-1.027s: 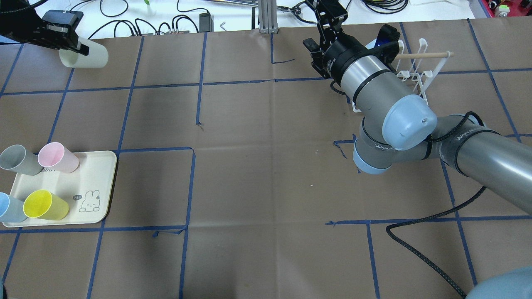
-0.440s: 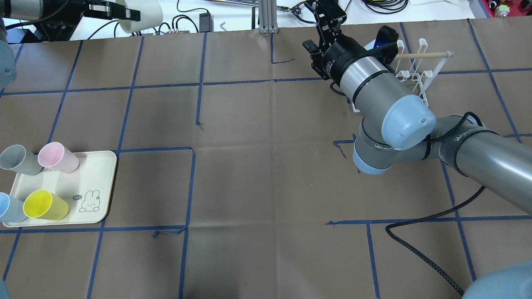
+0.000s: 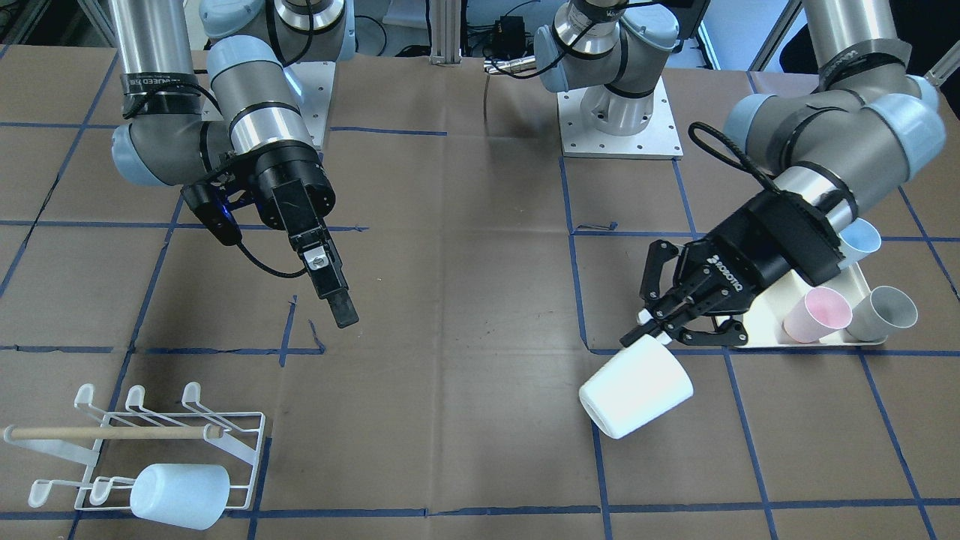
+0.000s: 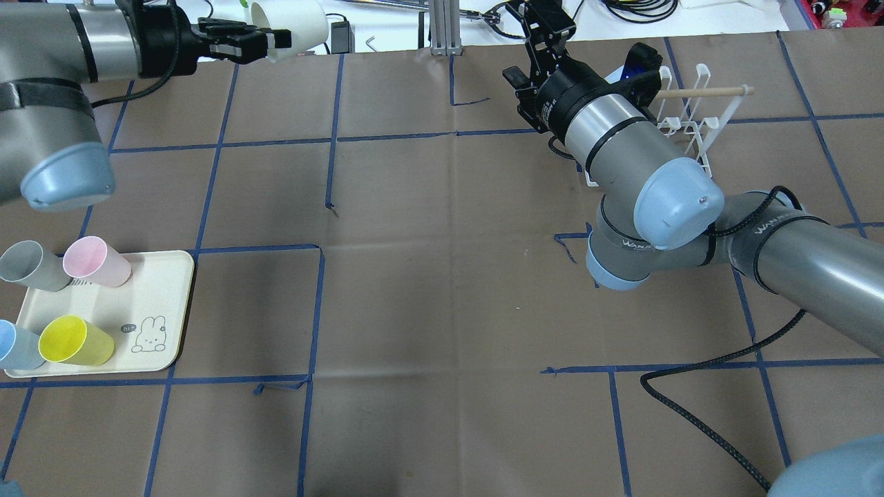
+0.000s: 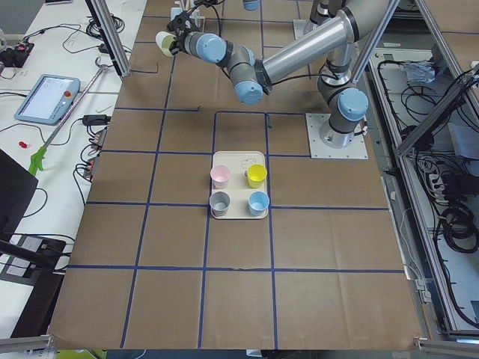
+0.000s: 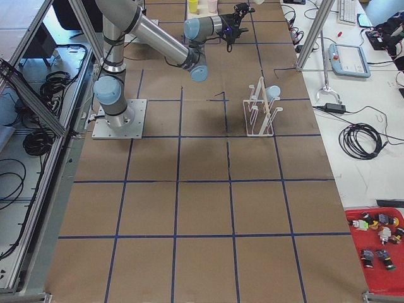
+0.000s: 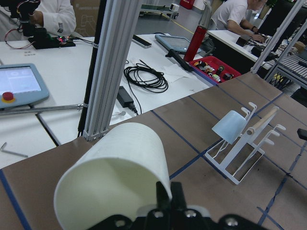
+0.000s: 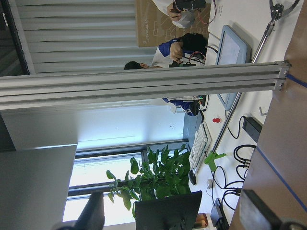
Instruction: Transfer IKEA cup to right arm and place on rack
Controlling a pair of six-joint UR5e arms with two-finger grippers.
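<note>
Presently, white cup (image 3: 636, 386): held on its side, clear of the table (image 3: 465, 300). It is seen right of centre in the lower half of the front-facing view, and at the top edge, left of centre, of the overhead view. Its base is pointed away from the wrist.
Left jaws: clenched on the white cup's rim wall, as is shown in the left wrist view; they are carried by the left arm (image 3: 810, 195).
Right jaws: spread apart and empty, as is shown by the two separate fingers (image 8: 93, 215) in the right wrist view. They are carried by the right arm (image 3: 259, 127), at upper left of the front-facing view, and are pointed nearly level.
Gap: the white cup and the right jaws are seen well apart.
Rack (image 3: 225, 439): stood at lower left of the front-facing view; a pale blue cup (image 3: 180, 495) is carried on its prongs.
Tray (image 4: 162, 297): set at lower left of the overhead view; a pink cup (image 4: 97, 262), a grey cup (image 4: 27, 266), a yellow cup (image 4: 72, 342) and a blue cup (image 4: 14, 345) are stood on it.
</note>
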